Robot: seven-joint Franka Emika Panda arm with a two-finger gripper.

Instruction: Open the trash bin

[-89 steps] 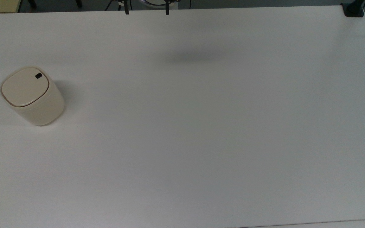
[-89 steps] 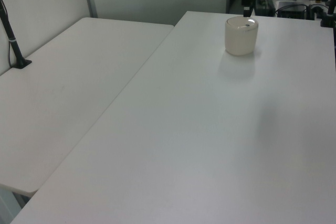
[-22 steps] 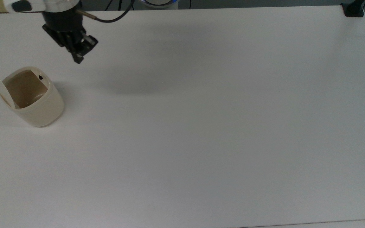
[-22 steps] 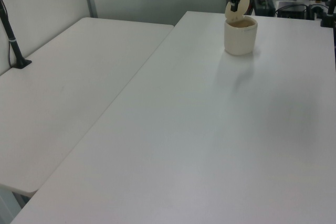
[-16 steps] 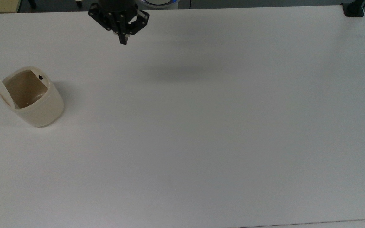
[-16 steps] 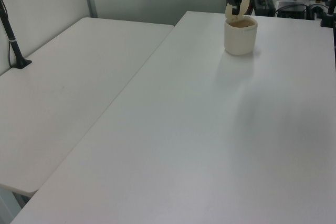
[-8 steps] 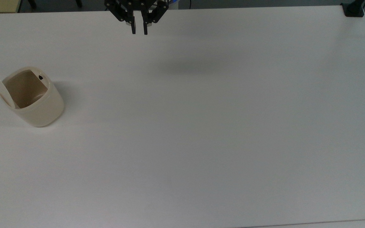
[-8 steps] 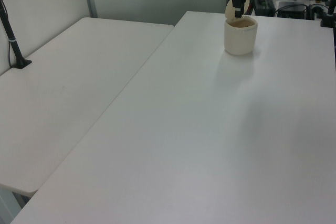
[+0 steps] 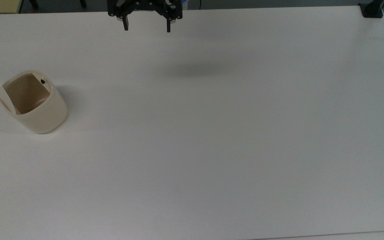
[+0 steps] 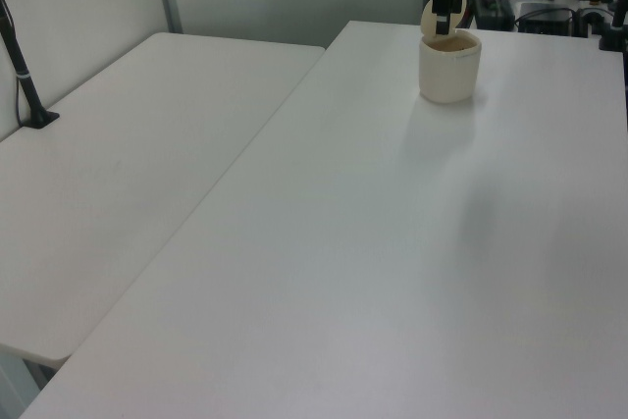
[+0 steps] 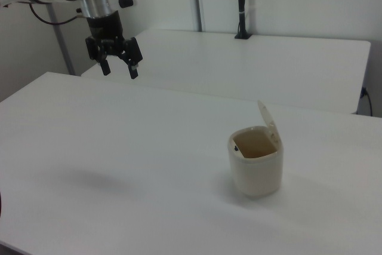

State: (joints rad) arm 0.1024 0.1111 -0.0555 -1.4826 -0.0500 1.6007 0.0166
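Trash bin (image 9: 35,108): near the top view's left desk (image 9: 212,150) edge, lid (image 11: 268,120) raised, tan inside exposed. Opening judged complete; nothing left but parking the arm. Gripper (image 9: 146,26): well apart from bin, above desk, fingers (image 9: 125,25) spread wide, holding nothing.

The trash bin (image 9: 35,106) (image 10: 450,68) (image 11: 256,169) — a cream rounded-square tub — stands upright at nine o'clock on the top view's table, lid raised, tan inside showing, seemingly empty, a small black button at the rim.
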